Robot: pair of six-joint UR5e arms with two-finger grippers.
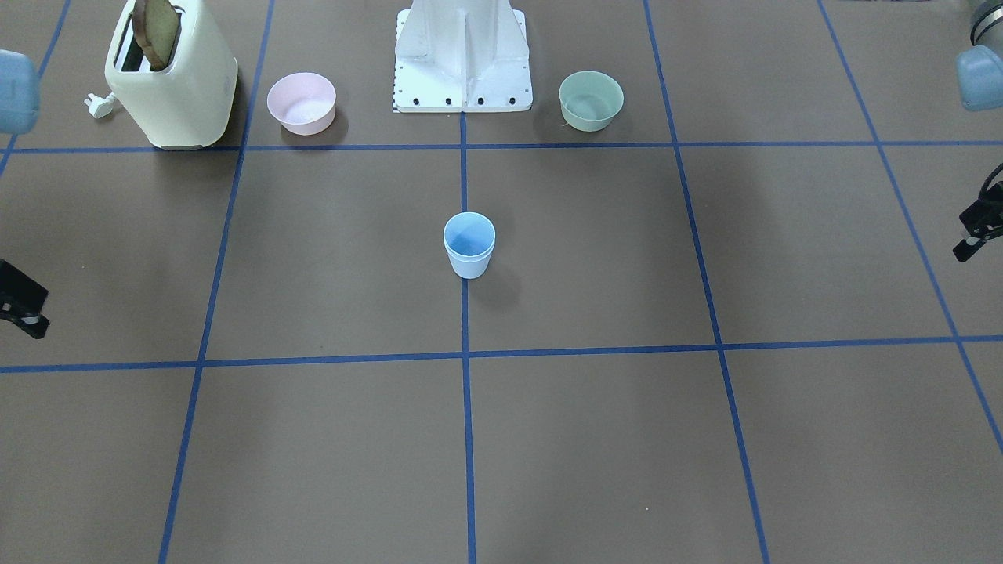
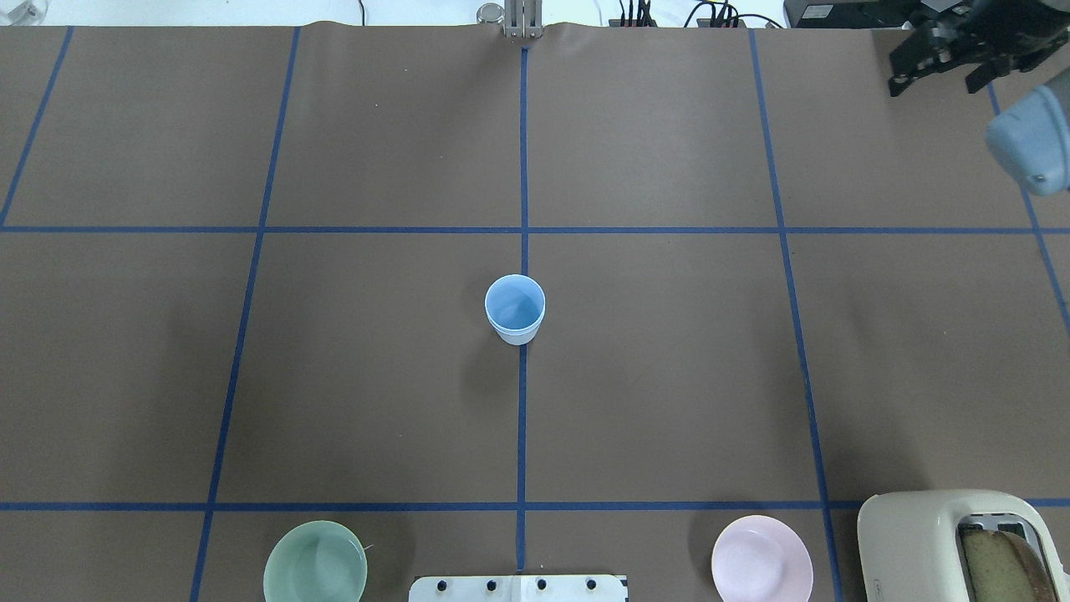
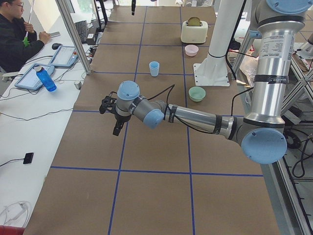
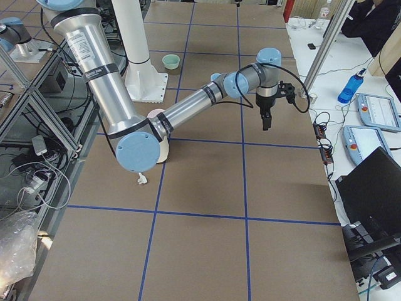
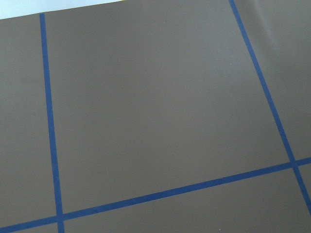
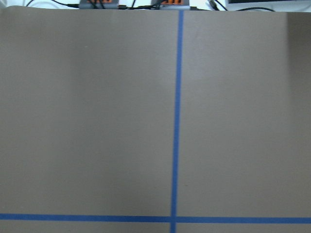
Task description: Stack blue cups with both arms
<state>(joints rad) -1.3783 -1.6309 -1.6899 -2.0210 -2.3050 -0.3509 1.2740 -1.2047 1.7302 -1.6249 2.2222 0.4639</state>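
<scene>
The blue cups (image 1: 469, 244) stand upright at the table's centre on the middle blue line, and two rims show, one nested in the other. They also show in the overhead view (image 2: 515, 309) and the exterior left view (image 3: 154, 68). My left gripper (image 1: 975, 235) hangs at the table's far side edge, partly cut off, looking open and empty. My right gripper (image 2: 936, 71) is at the opposite far corner with its fingers spread, open and empty. Both are far from the cups. The wrist views show only bare table.
A pink bowl (image 1: 302, 103) and a mint-green bowl (image 1: 591, 99) flank the white pedestal (image 1: 462, 59). A cream toaster (image 1: 172, 78) with a slice of bread stands beside the pink bowl. Operators' desks with tablets and a bottle (image 3: 45, 78) line the edge opposite the pedestal.
</scene>
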